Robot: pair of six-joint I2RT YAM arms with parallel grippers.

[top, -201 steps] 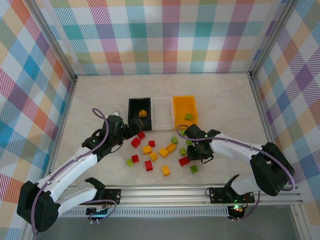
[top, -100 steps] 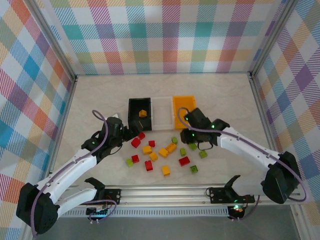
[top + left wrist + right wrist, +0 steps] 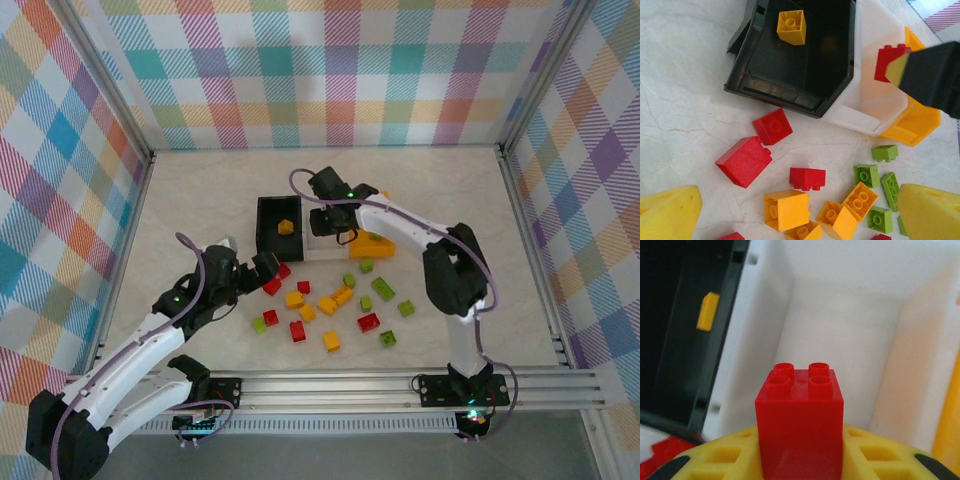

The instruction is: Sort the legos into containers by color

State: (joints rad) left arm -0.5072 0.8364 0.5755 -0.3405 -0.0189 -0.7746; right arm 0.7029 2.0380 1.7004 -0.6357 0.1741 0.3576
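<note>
- Right arm stretches far forward and to the left. The right gripper (image 3: 333,222) hangs over the white bin (image 3: 840,325).
- Right fingers are clamped on a red 2x2 brick (image 3: 799,430), which is held above the white bin's bare floor and not yet in it.
- Left arm is bent and low. The left gripper (image 3: 262,268) is just near the black bin (image 3: 263,225), its yellow fingertips spread wide and gripping nothing.
- Half a second ago the right gripper was down by the loose bricks (image 3: 330,300) near the orange bin (image 3: 915,125). It has swung over to the white bin, and the left arm has drawn back a little.
- In the right wrist view the red brick's studs sit at its top end, and its long axis runs up-down there.
- One yellow brick (image 3: 791,27) lies hollow side up in the black bin.
</note>
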